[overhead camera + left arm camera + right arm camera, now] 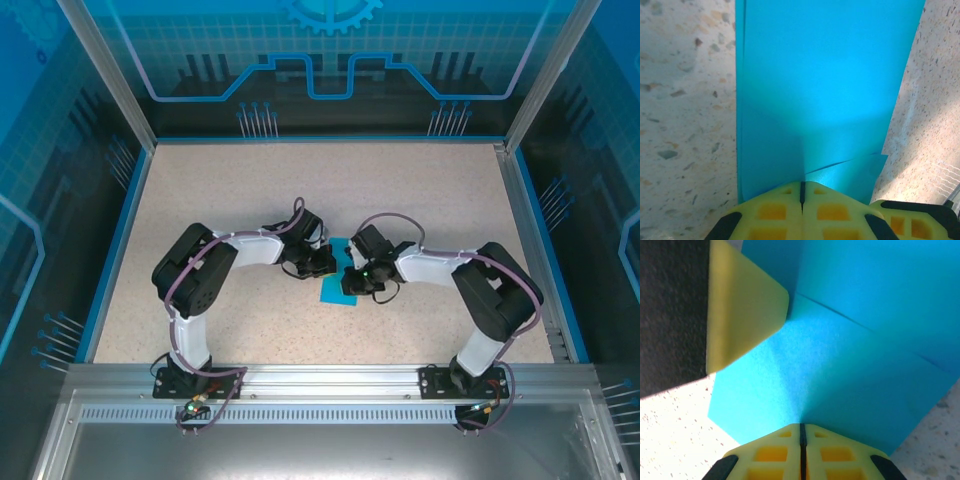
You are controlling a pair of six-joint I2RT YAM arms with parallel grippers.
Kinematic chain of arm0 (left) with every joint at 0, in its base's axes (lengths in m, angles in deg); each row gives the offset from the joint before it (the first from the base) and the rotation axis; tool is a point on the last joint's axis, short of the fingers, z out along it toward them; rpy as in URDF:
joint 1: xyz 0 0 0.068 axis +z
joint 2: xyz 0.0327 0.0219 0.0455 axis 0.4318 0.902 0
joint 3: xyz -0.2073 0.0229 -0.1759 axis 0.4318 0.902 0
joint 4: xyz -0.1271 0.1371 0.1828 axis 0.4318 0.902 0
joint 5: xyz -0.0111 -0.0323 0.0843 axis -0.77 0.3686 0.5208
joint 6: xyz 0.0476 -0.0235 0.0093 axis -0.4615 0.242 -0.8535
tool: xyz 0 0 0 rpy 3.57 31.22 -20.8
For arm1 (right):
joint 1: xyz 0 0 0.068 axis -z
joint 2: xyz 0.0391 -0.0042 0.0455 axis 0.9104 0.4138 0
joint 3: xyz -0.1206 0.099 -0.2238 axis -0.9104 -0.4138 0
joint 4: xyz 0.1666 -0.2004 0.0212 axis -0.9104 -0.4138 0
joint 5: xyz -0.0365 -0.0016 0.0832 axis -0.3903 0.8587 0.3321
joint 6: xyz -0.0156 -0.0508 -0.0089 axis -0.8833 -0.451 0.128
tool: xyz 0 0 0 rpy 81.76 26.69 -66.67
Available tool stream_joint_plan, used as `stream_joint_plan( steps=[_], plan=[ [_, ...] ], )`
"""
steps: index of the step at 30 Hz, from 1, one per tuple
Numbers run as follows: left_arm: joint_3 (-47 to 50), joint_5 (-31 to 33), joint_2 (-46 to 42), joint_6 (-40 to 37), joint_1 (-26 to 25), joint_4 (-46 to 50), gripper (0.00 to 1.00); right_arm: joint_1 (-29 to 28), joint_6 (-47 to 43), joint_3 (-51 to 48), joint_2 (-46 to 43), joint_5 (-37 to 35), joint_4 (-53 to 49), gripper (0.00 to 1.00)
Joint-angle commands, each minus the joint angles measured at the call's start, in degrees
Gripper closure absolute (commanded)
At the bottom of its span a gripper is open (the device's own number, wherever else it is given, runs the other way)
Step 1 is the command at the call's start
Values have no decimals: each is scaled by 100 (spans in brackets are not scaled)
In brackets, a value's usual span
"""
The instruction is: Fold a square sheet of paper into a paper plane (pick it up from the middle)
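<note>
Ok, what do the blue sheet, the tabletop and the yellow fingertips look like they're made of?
The sheet looks like thin matte paper, going by its sharp creases and flat overlapping layers. The tabletop is a hard beige surface with dark specks, like terrazzo or printed laminate; I cannot tell which. The fingertips look like matte yellow plastic, perhaps moulded or printed, with recessed square pockets.
</note>
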Motion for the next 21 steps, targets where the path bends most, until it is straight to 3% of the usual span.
stream_joint_plan(
  steps=[1,15,21],
  plan=[
    [110,658,422,57,-4,548,95,14,-87,-503,-13,92,-1105,91],
    [15,713,473,5,-10,532,95,8,-181,-1068,-678,40,-1451,91],
    [-127,566,334,-11,-11,444,93,49,34,-811,-1503,-175,-1450,90]
  ],
)
